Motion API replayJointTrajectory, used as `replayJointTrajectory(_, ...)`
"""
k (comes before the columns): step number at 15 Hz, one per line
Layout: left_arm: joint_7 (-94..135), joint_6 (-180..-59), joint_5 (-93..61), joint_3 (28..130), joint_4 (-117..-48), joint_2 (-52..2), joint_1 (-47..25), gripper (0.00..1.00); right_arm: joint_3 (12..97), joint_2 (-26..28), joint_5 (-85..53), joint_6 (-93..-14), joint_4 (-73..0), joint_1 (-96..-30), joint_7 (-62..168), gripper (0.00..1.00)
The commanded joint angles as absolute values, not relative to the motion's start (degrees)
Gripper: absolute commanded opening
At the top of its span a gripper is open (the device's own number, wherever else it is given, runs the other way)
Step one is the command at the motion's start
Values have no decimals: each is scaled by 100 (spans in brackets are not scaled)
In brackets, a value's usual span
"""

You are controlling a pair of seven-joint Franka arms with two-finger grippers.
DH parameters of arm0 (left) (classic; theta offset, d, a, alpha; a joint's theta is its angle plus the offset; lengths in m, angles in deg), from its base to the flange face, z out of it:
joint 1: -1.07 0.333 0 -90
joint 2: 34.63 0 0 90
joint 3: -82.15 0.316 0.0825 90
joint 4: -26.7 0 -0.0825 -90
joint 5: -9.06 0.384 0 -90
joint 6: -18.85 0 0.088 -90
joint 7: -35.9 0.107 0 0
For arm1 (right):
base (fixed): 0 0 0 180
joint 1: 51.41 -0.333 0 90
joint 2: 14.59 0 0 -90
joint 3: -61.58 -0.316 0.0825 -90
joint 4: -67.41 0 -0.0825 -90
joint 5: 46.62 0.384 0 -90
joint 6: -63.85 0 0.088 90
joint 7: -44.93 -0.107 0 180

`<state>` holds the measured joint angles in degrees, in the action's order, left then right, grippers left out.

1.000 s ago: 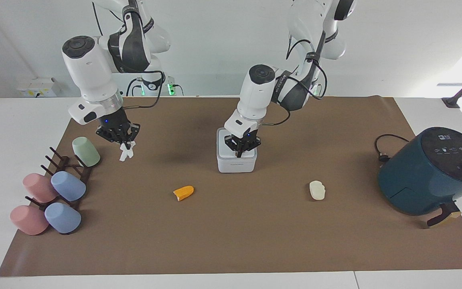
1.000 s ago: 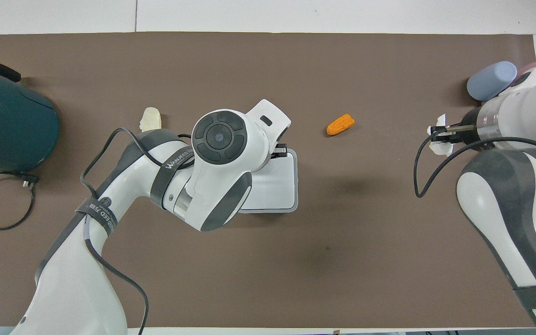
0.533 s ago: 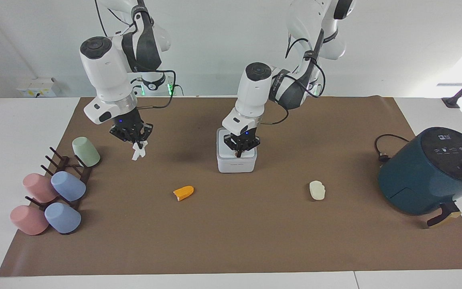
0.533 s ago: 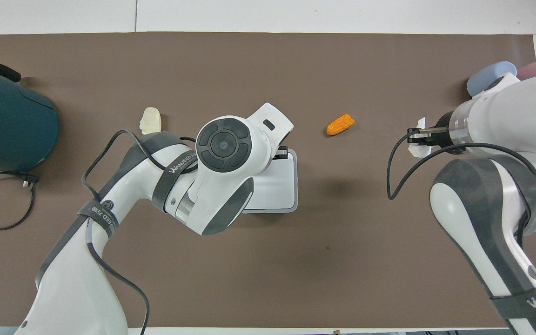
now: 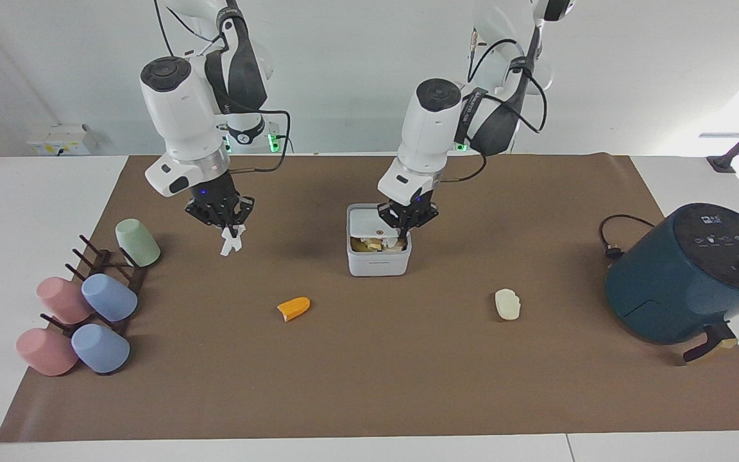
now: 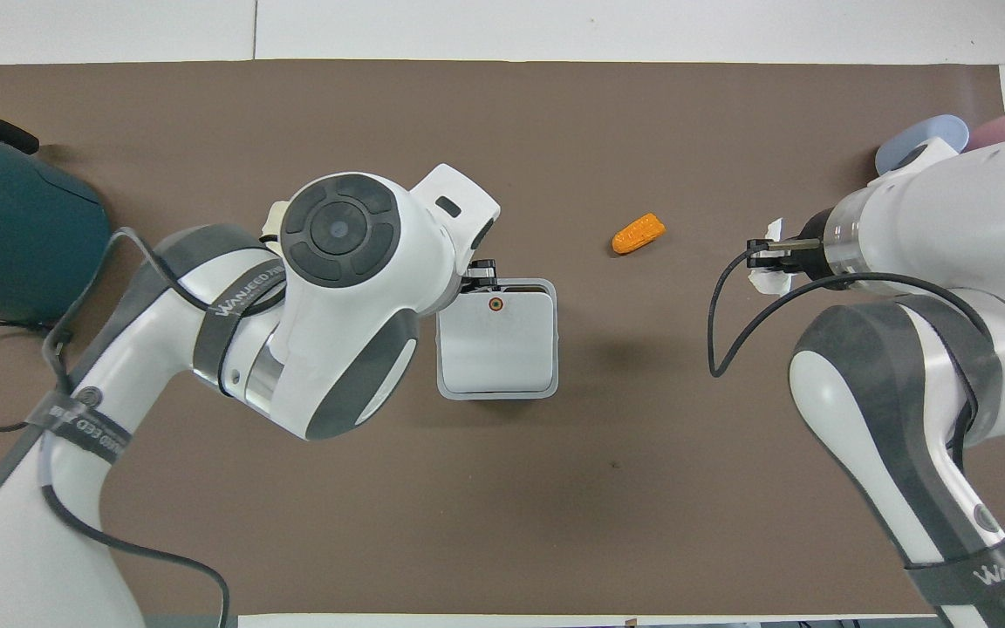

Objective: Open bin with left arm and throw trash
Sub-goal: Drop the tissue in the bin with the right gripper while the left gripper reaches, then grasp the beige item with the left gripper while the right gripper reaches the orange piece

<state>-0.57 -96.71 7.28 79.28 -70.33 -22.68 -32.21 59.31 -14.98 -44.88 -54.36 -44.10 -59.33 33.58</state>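
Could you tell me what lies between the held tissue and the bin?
Nothing: in the facing view only bare brown mat separates the tissue, hanging from the right gripper, from the bin. The orange piece lies farther from the robots, off that line.

Bright, even light, soft shadows, sharp

The bin (image 5: pixel 379 258) sits on the bench with its lid (image 5: pixel 369 224) raised, the left gripper (image 5: pixel 401 239) at its open top. The right gripper (image 5: pixel 225 224) holds a white tissue (image 5: pixel 230 241) over the mat (image 5: pixel 408 359).
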Motion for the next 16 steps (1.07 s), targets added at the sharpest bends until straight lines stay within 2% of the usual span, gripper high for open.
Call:
replayJointTrajectory(1,372,-9277,590,7951,-7050,-2566,-2917,0,5920,-1459,-3891,-5707,-4421,-6256,3123,0)
replayJointTrajectory(4,1511,-9338,572,7960,-7479,-2697,-2224,0,5920,-1214,-3556,-6287,-4395,-6888,2755,0)
replayJointTrajectory(5,1934,-9382,572,7960,-7629,-2715,-2004,3,5920,-1083,-3468,-6498,-4334,-7125,2501,0)
replayJointTrajectory(6,2234,-9539,572,7960,-7778,-2707,-1837,34,5920,-942,-3415,-6665,-4246,-7354,2220,0)
replayJointTrajectory(7,2385,-9836,572,7969,-7980,-2663,-1774,58,5920,-810,-3397,-6780,-4149,-7547,1904,0)
replayJointTrajectory(9,2631,-10810,572,7969,-8646,-2628,-1546,70,5920,-503,-3370,-7052,-3921,-7899,1340,0)
replayJointTrajectory(11,2860,-11375,572,7977,-8887,-2462,-1344,94,5912,-387,-3370,-7255,-3920,-8050,1197,0)
replayJointTrajectory(12,2930,-11508,581,7978,-8835,-2269,-1247,100,5885,-283,-3370,-7308,-3903,-8085,1180,0)
replayJointTrajectory(16,3466,-12063,721,7986,-8546,-1663,-965,100,5832,-27,-3124,-7660,-3955,-8454,1040,0)
